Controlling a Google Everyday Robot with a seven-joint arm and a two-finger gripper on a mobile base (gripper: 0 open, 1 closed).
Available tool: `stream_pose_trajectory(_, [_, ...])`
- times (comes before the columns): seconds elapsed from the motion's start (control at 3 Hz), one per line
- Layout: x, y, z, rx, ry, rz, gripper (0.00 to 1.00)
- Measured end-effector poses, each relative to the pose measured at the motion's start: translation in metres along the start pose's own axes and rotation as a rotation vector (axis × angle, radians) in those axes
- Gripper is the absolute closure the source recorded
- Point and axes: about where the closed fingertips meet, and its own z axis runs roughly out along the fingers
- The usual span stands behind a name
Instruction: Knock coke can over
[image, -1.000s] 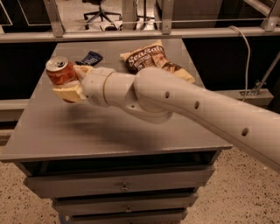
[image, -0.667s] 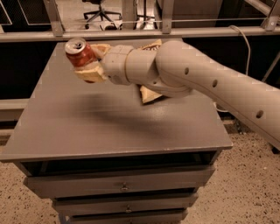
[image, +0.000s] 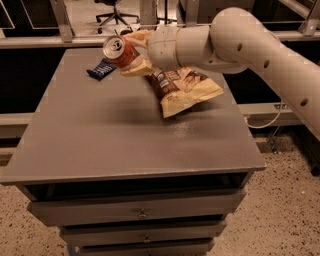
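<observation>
A grey metal worktop (image: 100, 145) with drawers (image: 142, 212) beneath it fills most of the view. A thick cream-coloured robot arm (image: 250, 40) reaches in from the right side, across the far right corner of the worktop.

At the end of the arm, the claw (image: 131, 54) sits over the far edge of the worktop, a little left of the middle. Its two tan fingers (image: 134, 36) are pinching the coke can (image: 119, 51) — one finger above it, one below. The red can is tilted well off upright, its silver top with pull tab facing up and to the left. The can's base is hidden by the claw, and the can appears raised off the surface rather than standing on it.

Just right of the claw and partly beneath the arm lies a tan-and-brown chip bag (image: 185, 92), flat on the worktop toward the far right corner. A small dark blue packet (image: 101, 69) lies near the far left corner — close to the can, not touching it.
</observation>
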Motion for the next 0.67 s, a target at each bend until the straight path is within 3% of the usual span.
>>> stream_pose_trajectory(0.33, [-0.006, -0.005, -0.014, -0.112, 0.010, -0.196, 1.00])
stream_pose_trajectory(0.67, [-0.016, 0.011, -0.021, -0.268, 0.000, -0.334, 1.00])
